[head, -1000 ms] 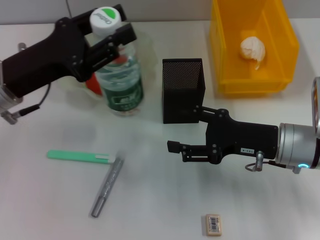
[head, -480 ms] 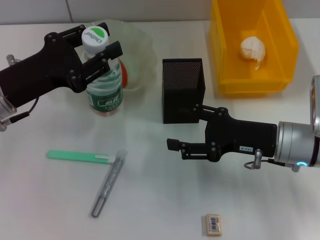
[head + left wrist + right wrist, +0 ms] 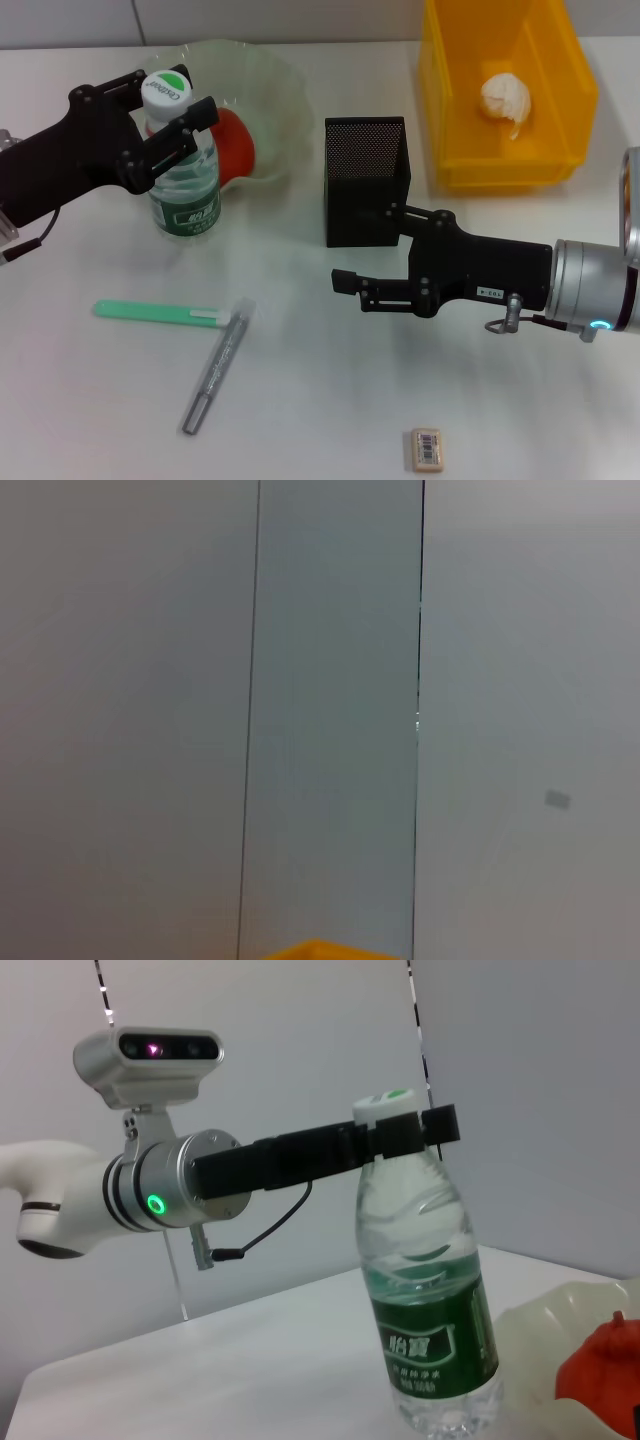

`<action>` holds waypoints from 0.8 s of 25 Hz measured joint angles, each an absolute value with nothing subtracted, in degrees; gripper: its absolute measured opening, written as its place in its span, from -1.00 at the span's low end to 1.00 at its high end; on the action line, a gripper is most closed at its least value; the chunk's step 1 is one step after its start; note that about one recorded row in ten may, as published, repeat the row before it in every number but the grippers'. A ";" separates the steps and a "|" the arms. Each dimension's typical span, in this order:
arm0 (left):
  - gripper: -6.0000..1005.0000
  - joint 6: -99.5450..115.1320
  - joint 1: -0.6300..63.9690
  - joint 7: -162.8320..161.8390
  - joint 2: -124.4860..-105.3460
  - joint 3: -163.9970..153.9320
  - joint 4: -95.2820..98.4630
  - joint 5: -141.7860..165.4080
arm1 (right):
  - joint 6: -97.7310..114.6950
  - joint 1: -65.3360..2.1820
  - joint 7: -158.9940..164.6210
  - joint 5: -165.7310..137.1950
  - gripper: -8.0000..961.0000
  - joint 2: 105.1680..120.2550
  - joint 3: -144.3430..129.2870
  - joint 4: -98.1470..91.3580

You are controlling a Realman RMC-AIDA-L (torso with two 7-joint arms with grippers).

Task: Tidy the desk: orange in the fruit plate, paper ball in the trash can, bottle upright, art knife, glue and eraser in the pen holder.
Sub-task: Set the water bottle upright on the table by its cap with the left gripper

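The left tool (image 3: 160,112) clamps the neck of the clear plastic green-labelled bottle (image 3: 185,185), keeping it upright just above the white worktop (image 3: 300,400); the right tool (image 3: 350,288) hovers, jaws fully open and empty.

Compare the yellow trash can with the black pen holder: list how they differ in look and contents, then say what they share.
The trash can is bright yellow solid plastic, wide and low; the pen holder is black metal mesh, narrower and taller. The trash can holds the paper ball; nothing shows inside the pen holder. Both are open-topped, straight-sided containers standing on the white desk.
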State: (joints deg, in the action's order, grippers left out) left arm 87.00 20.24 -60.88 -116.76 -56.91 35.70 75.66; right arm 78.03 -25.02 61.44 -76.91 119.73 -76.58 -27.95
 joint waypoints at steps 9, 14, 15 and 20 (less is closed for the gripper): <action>-0.10 86.23 19.20 -60.26 -116.30 -56.94 35.64 75.77 | 78.58 -25.08 61.40 -73.88 0.74 119.77 -77.22 -26.96; -0.09 85.34 19.25 -60.21 -116.34 -57.06 35.12 75.77 | 78.45 -25.15 60.81 -73.78 0.74 119.75 -76.72 -26.22; -0.09 84.92 19.35 -60.13 -116.43 -57.16 34.94 75.77 | 78.45 -25.13 60.70 -73.78 0.74 119.75 -76.71 -26.14; -0.08 83.53 19.16 -59.78 -117.03 -57.27 34.89 75.77 | 78.41 -25.08 60.68 -73.74 0.73 119.72 -76.72 -25.91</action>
State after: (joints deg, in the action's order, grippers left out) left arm 83.53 19.16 -59.78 -117.03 -57.27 34.89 75.77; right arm 78.41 -25.08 60.68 -73.74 119.72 -76.72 -25.91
